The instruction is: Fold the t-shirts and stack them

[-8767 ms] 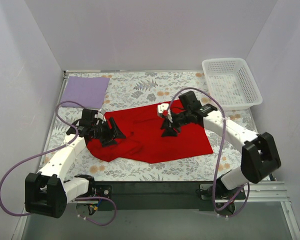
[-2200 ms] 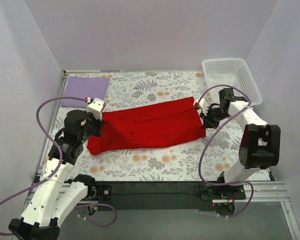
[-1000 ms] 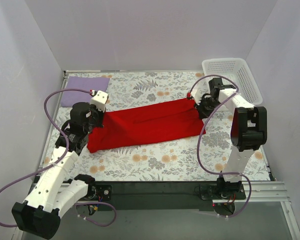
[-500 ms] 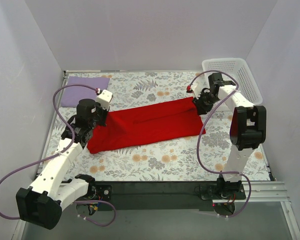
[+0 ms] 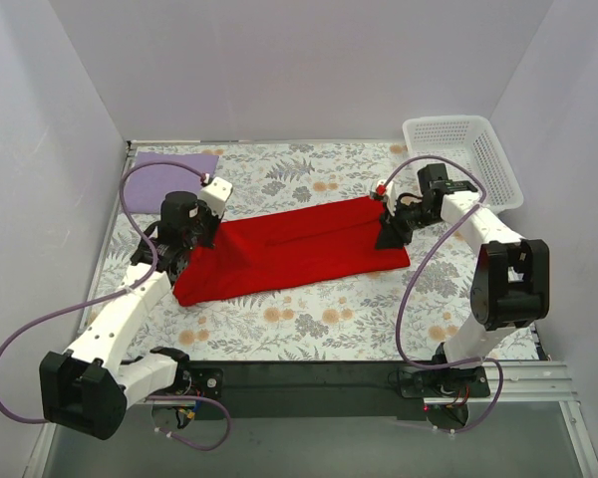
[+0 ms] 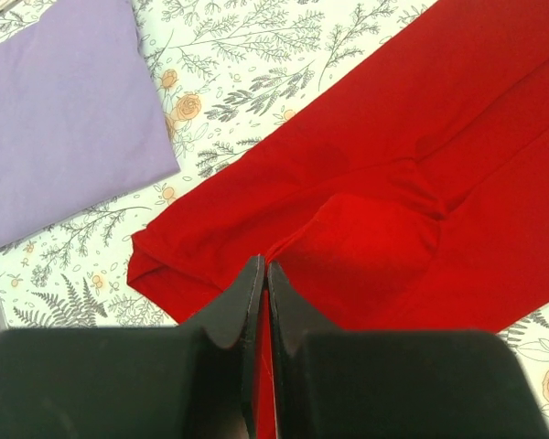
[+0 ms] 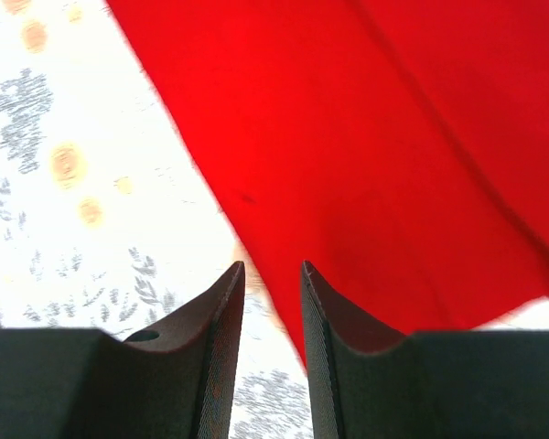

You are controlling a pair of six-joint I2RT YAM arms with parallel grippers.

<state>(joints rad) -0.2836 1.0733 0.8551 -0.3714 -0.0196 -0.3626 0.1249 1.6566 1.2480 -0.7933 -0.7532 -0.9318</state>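
The red t-shirt (image 5: 299,249) lies folded into a long band across the middle of the flowered table (image 5: 309,319). Over its left end my left gripper (image 5: 201,242) is shut, and in the left wrist view a thin fold of red cloth (image 6: 366,229) is pinched between the closed jaws (image 6: 266,268). At the band's right end my right gripper (image 5: 390,235) is open. The right wrist view shows its jaws (image 7: 272,271) apart above the shirt's edge (image 7: 348,165), with nothing between them. The lavender t-shirt (image 5: 164,182) lies flat at the back left, seen also from the left wrist (image 6: 64,110).
A white mesh basket (image 5: 462,159) stands at the back right corner, just behind the right arm. White walls close in the table on three sides. Purple cables loop from both arms over the table's sides.
My right gripper has closed slightly and moved right and down to the shirt's right end. The left arm has shifted back and up, now pinching the left end.
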